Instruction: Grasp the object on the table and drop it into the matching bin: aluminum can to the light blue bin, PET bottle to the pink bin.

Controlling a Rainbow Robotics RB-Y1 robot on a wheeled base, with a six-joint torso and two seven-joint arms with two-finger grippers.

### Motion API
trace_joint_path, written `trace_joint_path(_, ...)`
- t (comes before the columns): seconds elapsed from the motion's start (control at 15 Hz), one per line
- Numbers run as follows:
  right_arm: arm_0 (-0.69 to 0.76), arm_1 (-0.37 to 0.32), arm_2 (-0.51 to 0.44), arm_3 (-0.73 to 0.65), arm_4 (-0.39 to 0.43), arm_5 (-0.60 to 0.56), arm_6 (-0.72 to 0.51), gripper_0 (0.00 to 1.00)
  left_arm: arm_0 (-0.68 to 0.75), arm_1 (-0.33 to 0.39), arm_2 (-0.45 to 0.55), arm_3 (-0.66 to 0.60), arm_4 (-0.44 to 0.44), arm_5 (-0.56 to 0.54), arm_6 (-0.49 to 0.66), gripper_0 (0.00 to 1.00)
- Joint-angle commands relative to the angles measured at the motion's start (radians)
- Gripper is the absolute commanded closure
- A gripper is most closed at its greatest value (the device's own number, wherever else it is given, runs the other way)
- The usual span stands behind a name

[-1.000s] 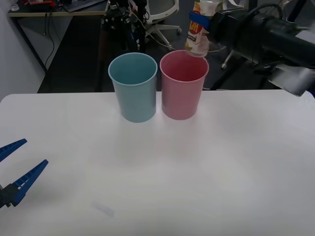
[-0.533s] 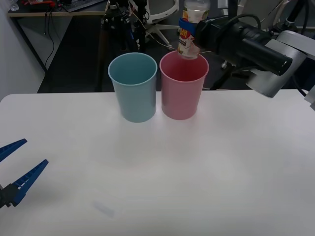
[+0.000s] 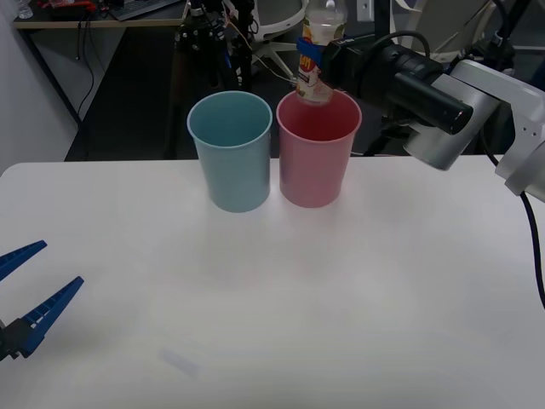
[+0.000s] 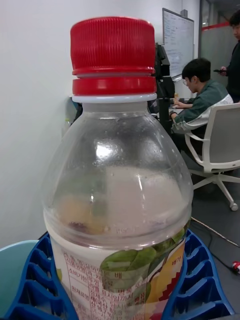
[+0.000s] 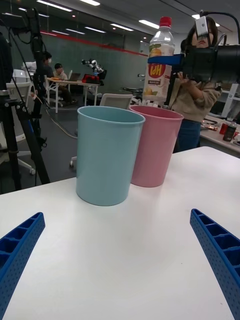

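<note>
Your right hand (image 3: 319, 61) is clamped on the bottle (image 3: 315, 53) at its label and holds it upright, red cap on top, over the far rim of the pink bin (image 3: 316, 149). The light blue bin (image 3: 232, 152) stands just left of the pink one on the counter (image 3: 341, 290). Your left hand (image 3: 25, 294) waits at the near left with its fingers (image 5: 216, 250) apart.
</note>
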Motion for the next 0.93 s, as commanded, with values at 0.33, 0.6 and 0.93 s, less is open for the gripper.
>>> trace_joint_path(0.33,0.000,-0.001,0.000,0.000,-0.001,-0.008,-0.005,0.00,0.000,0.000,0.000,0.000,0.000,0.000,0.000,0.00)
trace_joint_path(0.6,0.000,-0.006,-0.001,-0.003,-0.005,-0.008,-0.009,0.00,0.000,0.000,0.000,0.000,0.000,0.000,0.000,0.00)
trace_joint_path(0.93,0.001,-0.018,0.000,-0.015,-0.013,-0.009,-0.012,0.00,0.000,0.000,0.000,0.000,0.000,0.000,0.000,0.00)
